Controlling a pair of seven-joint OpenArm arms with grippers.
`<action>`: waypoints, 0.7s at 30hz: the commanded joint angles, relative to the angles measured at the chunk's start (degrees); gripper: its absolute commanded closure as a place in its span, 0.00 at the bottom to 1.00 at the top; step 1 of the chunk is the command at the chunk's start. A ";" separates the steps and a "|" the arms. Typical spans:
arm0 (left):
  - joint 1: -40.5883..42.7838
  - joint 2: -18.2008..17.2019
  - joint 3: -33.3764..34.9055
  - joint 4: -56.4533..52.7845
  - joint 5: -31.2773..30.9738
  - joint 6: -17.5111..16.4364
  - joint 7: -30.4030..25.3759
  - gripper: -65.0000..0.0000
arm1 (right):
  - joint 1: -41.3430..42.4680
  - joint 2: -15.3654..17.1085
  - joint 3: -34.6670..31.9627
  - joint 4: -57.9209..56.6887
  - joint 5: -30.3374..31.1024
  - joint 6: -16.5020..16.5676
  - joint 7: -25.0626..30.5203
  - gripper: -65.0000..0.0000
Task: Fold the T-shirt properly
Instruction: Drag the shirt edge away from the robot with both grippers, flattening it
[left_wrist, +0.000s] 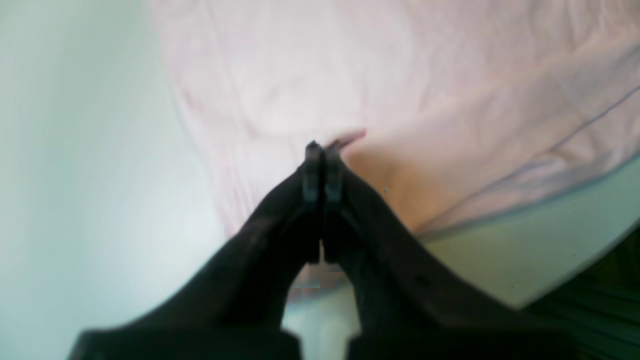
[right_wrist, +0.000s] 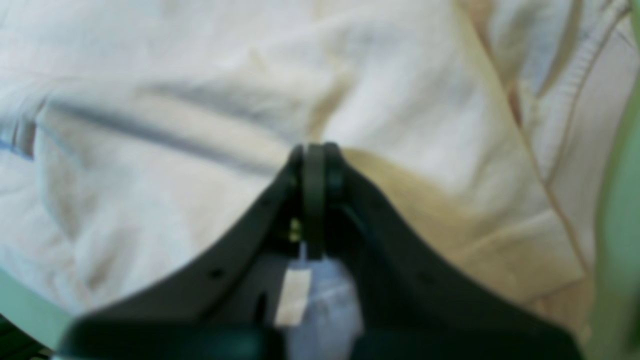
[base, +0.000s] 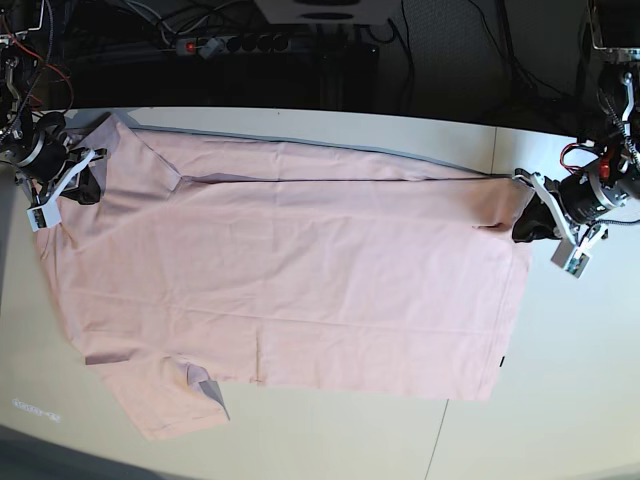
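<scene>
From where I sit, the T-shirt (base: 290, 290) lies spread across the white table (base: 560, 380), plain pink side up, with its length running left to right in the base view. One short sleeve (base: 165, 400) sticks out toward the near edge at lower left, a small corner of it turned over to show a greyer underside. I see no lettering or graphic on the upward face.

The left gripper (base: 520, 228) sits at the shirt's right-hand end in the base view, by the far corner of the hem. In its wrist view the left gripper's jaws are pressed together with a sliver of pink cloth pinched at the tips, so it is clenched on the T-shirt. The picture is soft, and I cannot judge how much fabric is caught.

The right gripper (base: 88, 185) is at the opposite end, on the far left corner near the shoulder. Its wrist view is badly blurred and washes the cloth out to cream and white. The right gripper's jaws are closed there too, pressed into folds of the shirt — I take it as gripping the T-shirt, though the pinch itself is hidden behind the black fingers.

Along the far edge a narrow fold runs most of the shirt's length. Behind the table everything is dark apart from a tangle of cables (base: 200, 30).
</scene>
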 joint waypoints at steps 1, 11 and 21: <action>-1.75 -0.83 0.68 -0.57 -0.20 0.66 -1.09 1.00 | -0.20 1.11 0.26 0.22 -0.94 -0.35 -1.97 1.00; -4.94 -0.46 5.44 -14.29 5.22 0.66 -6.78 1.00 | -0.20 1.11 0.26 0.17 -0.98 -0.35 -1.97 1.00; -2.40 -0.55 5.42 -16.41 5.95 0.52 -3.80 1.00 | -0.90 1.14 0.26 0.17 -1.01 -0.26 -2.43 1.00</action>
